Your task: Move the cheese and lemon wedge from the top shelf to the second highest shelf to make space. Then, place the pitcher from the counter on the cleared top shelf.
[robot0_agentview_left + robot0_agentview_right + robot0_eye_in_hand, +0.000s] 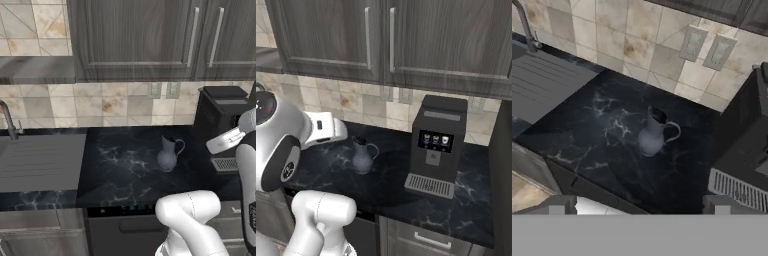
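Note:
The dark blue-grey pitcher [167, 155] [362, 156] [652, 136] stands upright on the black marble counter [120, 172] [391, 187] [602, 125], its handle turned toward the coffee machine. My gripper [639, 206] hovers above the counter's front edge, well short of the pitcher. It is open, and its fingertips [562, 205] stand far apart with nothing between them. The white hand looks down at the pitcher from the near side. The cheese, the lemon wedge, the top shelf and the second highest shelf are out of view.
A boxy black coffee machine [220, 115] [436, 145] stands right of the pitcher. A grey sink [40, 160] [547, 85] with a faucet [7, 120] lies to the left. Dark wood cabinets [135, 40] hang overhead. Grey drawers [426, 240] sit below the counter.

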You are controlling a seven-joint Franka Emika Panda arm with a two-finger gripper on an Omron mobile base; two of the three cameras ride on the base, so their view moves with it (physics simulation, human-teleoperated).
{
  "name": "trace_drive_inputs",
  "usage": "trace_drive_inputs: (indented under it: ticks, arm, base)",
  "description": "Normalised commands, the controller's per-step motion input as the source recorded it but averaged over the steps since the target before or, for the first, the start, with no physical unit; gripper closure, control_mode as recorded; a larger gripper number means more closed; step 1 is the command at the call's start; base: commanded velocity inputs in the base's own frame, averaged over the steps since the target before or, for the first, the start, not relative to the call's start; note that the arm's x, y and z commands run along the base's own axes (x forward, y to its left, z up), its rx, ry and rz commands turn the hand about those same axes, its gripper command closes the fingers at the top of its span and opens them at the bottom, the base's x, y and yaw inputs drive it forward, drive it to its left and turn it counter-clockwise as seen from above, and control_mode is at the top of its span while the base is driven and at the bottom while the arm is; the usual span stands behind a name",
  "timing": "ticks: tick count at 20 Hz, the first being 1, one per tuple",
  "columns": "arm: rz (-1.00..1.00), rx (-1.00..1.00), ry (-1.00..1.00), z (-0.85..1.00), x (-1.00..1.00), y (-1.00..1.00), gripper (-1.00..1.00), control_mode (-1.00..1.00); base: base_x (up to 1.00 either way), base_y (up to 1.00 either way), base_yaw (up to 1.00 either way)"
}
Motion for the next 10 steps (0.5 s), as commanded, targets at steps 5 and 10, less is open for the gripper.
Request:
trace_drive_inputs:
  ticks: [5, 10]
  arm:
    - [0.25, -0.06, 0.0, -0.09, 0.01, -0.32, -1.0, -1.0]
    - [0.27, -0.18, 0.03, -0.18, 0.01, -0.16, -1.0, -1.0]
  base:
    - [0.0, 0.0, 0.0]
    - [0.0, 0.0, 0.0]
